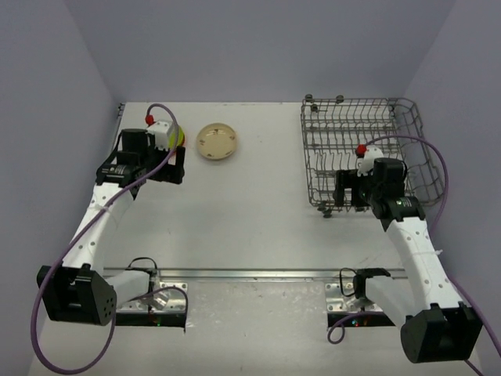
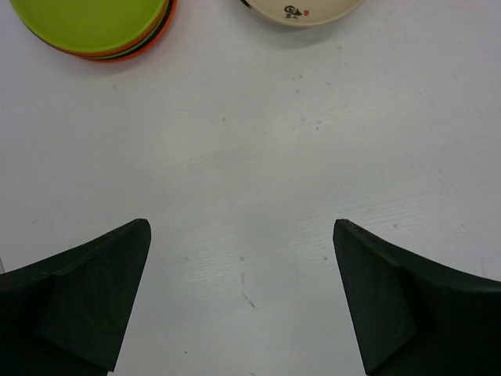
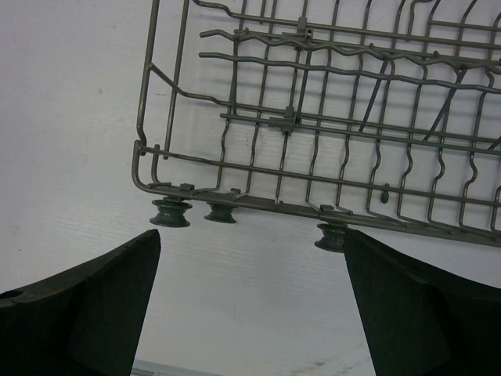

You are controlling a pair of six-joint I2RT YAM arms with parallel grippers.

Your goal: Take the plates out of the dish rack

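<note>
Right gripper (image 3: 250, 239), spread and empty at lower frame, could snag wires of the rack (image 3: 283, 123) just above; left gripper (image 2: 243, 235), likewise spread, could nudge stacked plates (image 2: 90, 23) upper left.

my table (image 1: 250, 219) white | beige plate (image 1: 217, 142) at 12 | plate stack (image 2: 94, 27), lime green on top, at 10 | dish rack (image 1: 344, 133) at 2

white arm links (image 1: 92, 227), black joints (image 1: 74, 294); purple cables (image 1: 447, 174)

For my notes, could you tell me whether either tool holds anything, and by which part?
Nothing is held: the left tool and the right tool are both open and empty.
</note>
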